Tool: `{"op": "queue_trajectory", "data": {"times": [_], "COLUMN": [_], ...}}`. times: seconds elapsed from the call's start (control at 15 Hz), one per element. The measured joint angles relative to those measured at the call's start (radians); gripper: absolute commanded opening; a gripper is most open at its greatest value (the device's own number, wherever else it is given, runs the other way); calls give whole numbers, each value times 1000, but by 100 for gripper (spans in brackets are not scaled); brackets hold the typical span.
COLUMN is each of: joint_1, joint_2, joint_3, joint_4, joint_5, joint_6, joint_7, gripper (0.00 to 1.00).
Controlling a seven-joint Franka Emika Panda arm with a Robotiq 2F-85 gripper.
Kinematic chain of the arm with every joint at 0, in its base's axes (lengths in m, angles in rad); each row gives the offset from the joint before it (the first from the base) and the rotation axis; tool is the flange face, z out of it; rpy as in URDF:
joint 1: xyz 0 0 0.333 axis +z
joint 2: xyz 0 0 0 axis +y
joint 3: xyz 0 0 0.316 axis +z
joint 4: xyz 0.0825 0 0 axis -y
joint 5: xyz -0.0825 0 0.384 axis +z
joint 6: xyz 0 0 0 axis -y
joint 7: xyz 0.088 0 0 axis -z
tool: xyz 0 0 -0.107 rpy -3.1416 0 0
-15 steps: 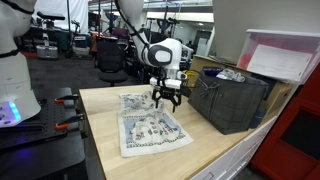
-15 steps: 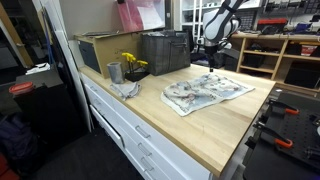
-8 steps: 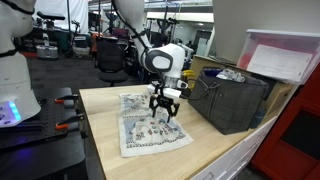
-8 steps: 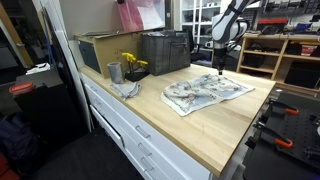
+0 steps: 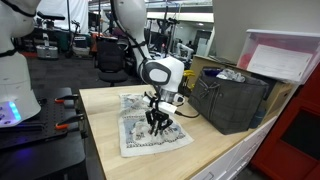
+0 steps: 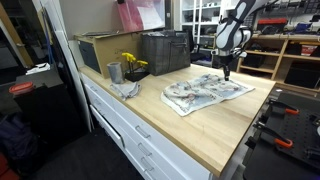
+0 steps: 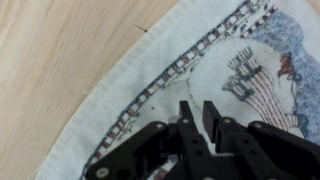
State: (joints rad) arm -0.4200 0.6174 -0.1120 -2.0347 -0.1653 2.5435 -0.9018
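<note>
A patterned white cloth (image 5: 138, 138) with a checked border lies spread flat on the wooden tabletop (image 5: 215, 148). In both exterior views my gripper (image 5: 158, 124) points straight down onto the cloth. It is over the cloth, in from the corners. In the wrist view the gripper (image 7: 197, 106) has its black fingers (image 7: 186, 118) drawn almost together. Only a narrow strip of cloth (image 7: 215, 58) shows between them, just inside the border. Bare wood (image 7: 60, 60) lies beyond the cloth's edge.
A dark fabric tote (image 5: 232, 100) stands close beside the gripper on the tabletop, and it shows again as the tote (image 6: 165, 52) at the back. A metal cup (image 6: 114, 72), yellow-handled tools (image 6: 130, 62), a grey rag (image 6: 125, 89) and a cardboard box (image 6: 98, 50) sit along the counter.
The gripper has come down from above the cloth onto it, moving across the cloth. Its fingers have gone from wide open to nearly together.
</note>
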Motion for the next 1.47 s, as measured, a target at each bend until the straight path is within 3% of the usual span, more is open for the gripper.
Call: {"op": "queue_trajectory", "data": {"times": [0.73,1.27,1.33,1.47], "joint_1": [-13,-19,-21,-27], "joint_2": [44,42,42,39], "joint_3": [-14,-108,-113,-112], "joint_4": [8,-20,-23,-26], "joint_5": [-1,-43,-47,-45], "joint_6": [7,7,7,7], "joint_7": [4,4,5,5], "gripper": [0,0,26,33]}}
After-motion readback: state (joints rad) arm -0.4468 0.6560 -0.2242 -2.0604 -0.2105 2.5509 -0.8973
